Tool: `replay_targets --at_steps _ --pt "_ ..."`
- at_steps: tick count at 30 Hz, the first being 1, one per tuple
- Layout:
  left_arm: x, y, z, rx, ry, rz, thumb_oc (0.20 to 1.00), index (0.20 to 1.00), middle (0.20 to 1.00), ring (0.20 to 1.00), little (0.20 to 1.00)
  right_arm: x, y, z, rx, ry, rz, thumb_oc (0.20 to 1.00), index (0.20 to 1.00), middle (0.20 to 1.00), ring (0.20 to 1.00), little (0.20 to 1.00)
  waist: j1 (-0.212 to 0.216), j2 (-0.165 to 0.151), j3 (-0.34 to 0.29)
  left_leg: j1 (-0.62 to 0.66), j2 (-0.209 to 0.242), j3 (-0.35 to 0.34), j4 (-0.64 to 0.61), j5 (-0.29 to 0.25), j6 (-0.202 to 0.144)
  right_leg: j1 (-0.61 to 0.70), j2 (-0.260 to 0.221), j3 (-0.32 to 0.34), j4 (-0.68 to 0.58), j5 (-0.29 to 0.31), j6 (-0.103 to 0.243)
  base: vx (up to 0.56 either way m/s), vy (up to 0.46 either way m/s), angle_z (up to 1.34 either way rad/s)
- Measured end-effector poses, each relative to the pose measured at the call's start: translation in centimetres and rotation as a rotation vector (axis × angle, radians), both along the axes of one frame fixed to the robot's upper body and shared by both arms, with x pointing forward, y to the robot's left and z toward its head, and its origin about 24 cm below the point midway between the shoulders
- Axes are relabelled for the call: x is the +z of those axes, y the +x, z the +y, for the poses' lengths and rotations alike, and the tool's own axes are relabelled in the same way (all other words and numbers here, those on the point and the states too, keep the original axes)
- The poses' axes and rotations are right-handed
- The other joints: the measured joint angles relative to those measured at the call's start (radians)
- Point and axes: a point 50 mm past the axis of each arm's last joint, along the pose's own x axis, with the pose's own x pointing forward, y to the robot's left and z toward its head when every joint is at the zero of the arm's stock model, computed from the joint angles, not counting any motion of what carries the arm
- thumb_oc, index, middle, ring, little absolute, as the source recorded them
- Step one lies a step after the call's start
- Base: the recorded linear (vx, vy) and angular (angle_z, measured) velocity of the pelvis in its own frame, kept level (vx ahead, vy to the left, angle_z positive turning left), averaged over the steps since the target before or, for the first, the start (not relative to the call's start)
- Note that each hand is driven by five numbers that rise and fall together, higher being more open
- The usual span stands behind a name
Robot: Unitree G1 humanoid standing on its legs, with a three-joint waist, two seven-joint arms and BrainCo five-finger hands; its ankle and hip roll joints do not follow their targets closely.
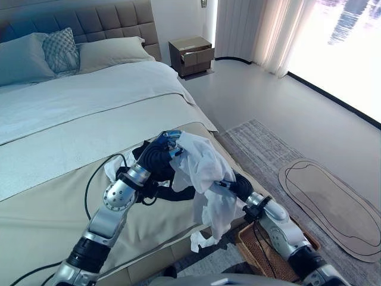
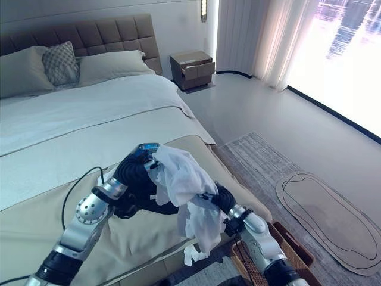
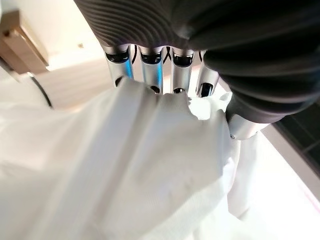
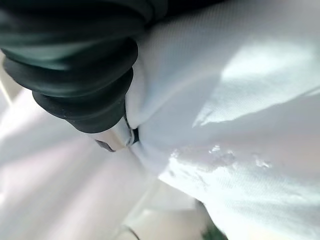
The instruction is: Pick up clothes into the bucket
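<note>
The bed (image 1: 71,119) lies before you; the woven bucket (image 2: 280,250) stands on the floor at its corner; the white garment (image 1: 202,167) hangs above the bed's edge, your left robot hand (image 1: 162,149) clamped on it; your right robot hand (image 1: 233,186) has just closed on it too. You're mid-handover, left to right, I judge; next swing it over the bucket and release.

Your left hand (image 1: 159,150) sat mid-frame, fingers curled into white fabric; your right hand (image 1: 237,186) reached in from lower right.
</note>
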Motion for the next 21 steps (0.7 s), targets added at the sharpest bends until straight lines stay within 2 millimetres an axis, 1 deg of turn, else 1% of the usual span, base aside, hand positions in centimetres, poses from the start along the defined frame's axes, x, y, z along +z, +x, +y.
replay_targets --at_steps 2,4,5,6,7,8,9,10,11,12,15,17,19,20,21 --pt "-0.4 -0.2 0.1 0.016 0.024 0.004 0.2 0.2 0.2 0.2 0.2 -0.1 -0.2 -0.5 -0.037 -0.004 0.004 0.2 0.2 0.2 0.2 0.2 -0.005 0.0 0.0 0.0 0.001 0.001 0.0 0.0 0.0 -0.001 0.001 0.0 0.0 0.0 0.0 0.0 0.0 0.0" --pt "-1.1 -0.4 0.1 0.038 0.004 0.033 0.2 0.2 0.2 0.2 0.2 0.0 -0.5 -0.9 -0.088 -0.002 -0.008 0.2 0.2 0.2 0.2 0.2 -0.003 0.0 0.0 0.0 0.001 0.002 -0.002 0.0 0.0 -0.003 0.001 0.001 0.0 0.0 0.0 0.0 0.0 0.0" --pt "-1.7 -0.3 0.1 0.064 -0.01 0.054 0.2 0.2 0.2 0.2 0.2 0.1 -0.5 -1.1 -0.119 -0.004 -0.013 0.2 0.2 0.2 0.2 0.2 -0.014 -0.001 0.0 -0.001 0.002 0.003 -0.003 0.0 0.001 -0.004 0.002 0.003 0.0 0.0 0.0 0.0 0.0 0.0" --pt "-2.1 -0.4 0.1 0.081 -0.013 0.064 0.313 0.313 0.313 0.313 0.313 0.4 -0.6 -1.3 -0.145 0.0 -0.025 0.2 0.2 0.2 0.2 0.2 -0.02 -0.001 0.0 -0.001 0.003 0.003 -0.004 0.0 0.001 -0.005 0.002 0.002 0.0 -0.001 -0.001 0.0 0.0 0.0" --pt "-2.3 -0.4 0.1 0.088 -0.019 0.071 0.31 0.31 0.31 0.31 0.31 0.5 -0.5 -1.3 -0.157 0.003 -0.032 0.2 0.2 0.2 0.2 0.2 -0.025 -0.001 0.0 -0.001 0.003 0.003 -0.004 0.0 0.001 -0.005 0.002 0.002 0.0 -0.001 -0.001 0.0 0.0 0.0" --pt "-2.6 -0.4 0.1 0.095 -0.028 0.082 0.219 0.219 0.219 0.219 0.219 0.7 -0.4 -1.4 -0.183 0.006 -0.045 0.2 0.2 0.2 0.2 0.2 -0.028 -0.001 0.0 -0.001 0.003 0.004 -0.004 -0.001 0.002 -0.005 0.003 0.003 0.0 -0.001 -0.001 0.0 0.0 0.0" --pt "-2.8 -0.4 0.1 0.099 -0.032 0.091 0.203 0.203 0.203 0.203 0.203 0.8 -0.4 -1.5 -0.195 0.005 -0.049 0.2 0.2 0.2 0.2 0.2 -0.029 -0.001 0.0 -0.001 0.003 0.004 -0.005 -0.002 0.004 -0.006 0.003 0.003 0.0 -0.001 -0.001 0.0 0.0 0.0" --pt "-3.1 -0.4 -0.1 0.103 -0.045 0.105 0.385 0.385 0.385 0.385 0.385 0.9 -0.5 -1.7 -0.217 0.007 -0.055 0.2 0.2 0.2 0.2 0.2 -0.029 0.0 0.0 -0.001 0.004 0.005 -0.005 -0.003 0.005 -0.006 0.003 0.004 0.0 -0.001 -0.001 0.0 0.0 0.0" --pt "-3.4 -0.4 -0.2 0.106 -0.054 0.116 0.385 0.385 0.385 0.385 0.385 0.9 -0.6 -1.8 -0.235 0.008 -0.058 0.2 0.2 0.2 0.2 0.2 -0.031 0.0 0.0 -0.001 0.004 0.006 -0.006 -0.003 0.005 -0.007 0.004 0.004 0.0 -0.001 -0.001 -0.02 0.0 -0.04" --pt "-4.1 -0.4 -0.5 0.113 -0.07 0.14 1.0 1.0 1.0 1.0 1.0 1.1 -0.7 -2.4 -0.279 0.001 -0.068 0.2 0.2 0.2 0.2 0.2 -0.03 0.0 -0.001 -0.001 0.005 0.008 -0.006 -0.003 0.005 -0.009 0.004 0.007 0.0 -0.001 -0.001 -0.01 0.0 -0.04" --pt "-6.3 -0.5 -0.1 0.171 -0.094 0.229 1.0 1.0 1.0 1.0 1.0 1.5 -0.7 -4.7 -0.44 -0.02 -0.087 0.2 0.2 0.2 0.2 0.2 -0.029 0.001 -0.001 -0.001 0.006 0.019 -0.011 -0.003 0.005 -0.016 0.005 0.017 0.0 -0.001 -0.001 0.0 0.001 -0.1" --pt "-7.7 -0.8 1.3 0.249 -0.107 0.29 1.0 1.0 1.0 1.0 1.0 1.9 -1.2 -8.5 -0.652 -0.049 -0.094 0.2 0.2 0.2 0.2 0.2 -0.03 0.001 -0.001 0.001 0.006 0.028 -0.015 -0.001 0.002 -0.023 0.005 0.026 0.0 -0.001 -0.001 -0.02 0.005 -0.12" --pt "-9.2 -1.0 1.9 0.291 -0.092 0.349 1.0 1.0 1.0 1.0 1.0 2.1 -1.9 -10.7 -0.773 -0.077 -0.103 0.2 0.2 0.2 0.2 0.2 -0.034 0.001 -0.001 0.003 0.007 0.03 -0.017 0.0 0.001 -0.023 0.005 0.027 0.0 -0.001 -0.001 -0.02 0.003 -0.02" --pt "-10.3 -1.3 2.3 0.315 -0.078 0.397 1.0 1.0 1.0 1.0 1.0 2.4 -2.4 -12.0 -0.838 -0.112 -0.115 0.2 0.2 0.2 0.2 0.2 -0.04 0.001 -0.001 0.003 0.006 0.03 -0.019 0.001 0.002 -0.024 0.005 0.027 0.0 -0.001 -0.001 -0.04 0.011 -0.03" --pt "-10.7 -1.5 2.4 0.321 -0.074 0.412 1.0 1.0 1.0 1.0 1.0 2.5 -2.4 -12.4 -0.861 -0.118 -0.119 0.2 0.2 0.2 0.2 0.2 -0.051 0.0 -0.001 0.003 0.007 0.031 -0.019 0.001 0.002 -0.025 0.005 0.028 0.0 -0.001 -0.001 0.0 0.0 0.0"
